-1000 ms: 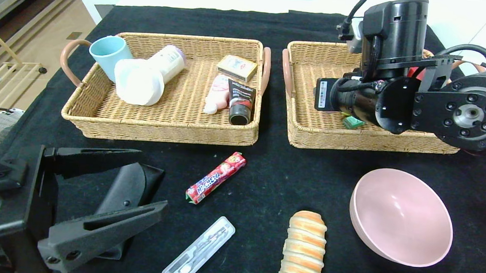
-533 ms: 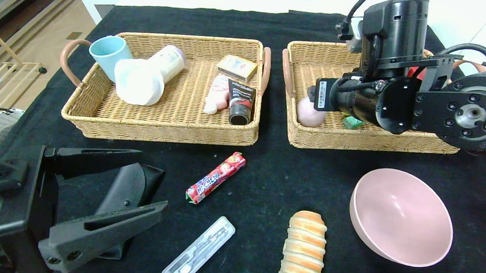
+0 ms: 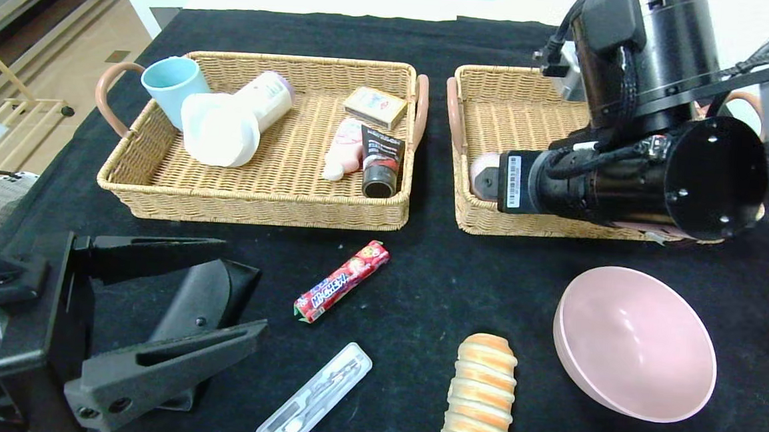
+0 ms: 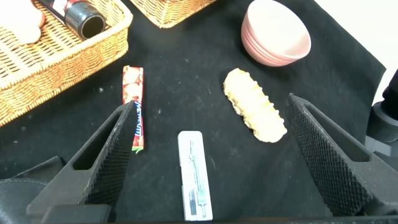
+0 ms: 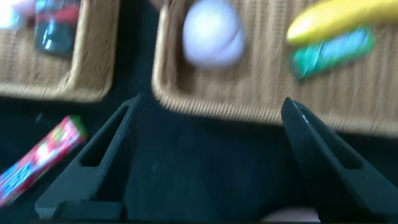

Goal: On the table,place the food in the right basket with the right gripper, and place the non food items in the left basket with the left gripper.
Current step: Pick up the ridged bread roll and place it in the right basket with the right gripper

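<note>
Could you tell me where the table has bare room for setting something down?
Bare cloth lies between the candy pack and pink bowl, and behind both baskets. Crowded: the front edge around the cutlery box and bread loaf.

Table (image 3: 488, 42): matt black fuzzy cloth, lint specks on it. Both baskets, left (image 3: 272, 196) and right (image 3: 498, 96), are coarse woven tan wicker with smooth brown loop handles. Pink bowl (image 3: 637, 342), lower right of frame: smooth, slight sheen. Cutlery box (image 3: 315, 397): clear thin plastic. Candy pack (image 3: 341, 281): glossy printed wrapper. Bread loaf (image 3: 480, 399): ridged, dull crust. My left gripper (image 4: 205, 152): matt black plastic, finger pads (image 4: 323, 155) finely knurled. Peach (image 5: 212, 32) looks soft matt.
</note>
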You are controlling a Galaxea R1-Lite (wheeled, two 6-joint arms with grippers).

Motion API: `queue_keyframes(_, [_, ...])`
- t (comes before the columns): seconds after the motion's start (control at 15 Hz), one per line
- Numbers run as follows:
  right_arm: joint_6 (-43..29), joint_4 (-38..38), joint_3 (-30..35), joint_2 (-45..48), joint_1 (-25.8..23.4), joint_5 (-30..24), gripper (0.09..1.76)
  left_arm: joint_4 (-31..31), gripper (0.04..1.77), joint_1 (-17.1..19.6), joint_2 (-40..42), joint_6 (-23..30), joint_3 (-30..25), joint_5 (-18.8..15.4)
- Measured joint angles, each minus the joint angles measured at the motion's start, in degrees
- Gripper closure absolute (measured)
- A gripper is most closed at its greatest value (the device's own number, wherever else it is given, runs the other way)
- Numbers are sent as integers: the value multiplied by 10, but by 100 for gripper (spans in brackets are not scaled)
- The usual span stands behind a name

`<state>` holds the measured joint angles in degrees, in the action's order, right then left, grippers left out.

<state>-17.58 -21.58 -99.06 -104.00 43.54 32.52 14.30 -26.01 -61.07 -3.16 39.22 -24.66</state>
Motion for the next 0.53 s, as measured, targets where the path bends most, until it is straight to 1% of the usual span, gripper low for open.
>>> queue_keyframes(0.27, [-120, -131, -12, 22, 47, -1, 19, 1, 9, 0, 0, 0, 0, 0])
queue_keyframes(0.4, [-170, -175, -14, 24, 66, -7, 18, 1, 9, 0, 0, 0, 1, 0])
queue_keyframes(0.53, [-207, -202, -14, 21, 80, -26, 17, 1, 9, 0, 0, 0, 1, 0])
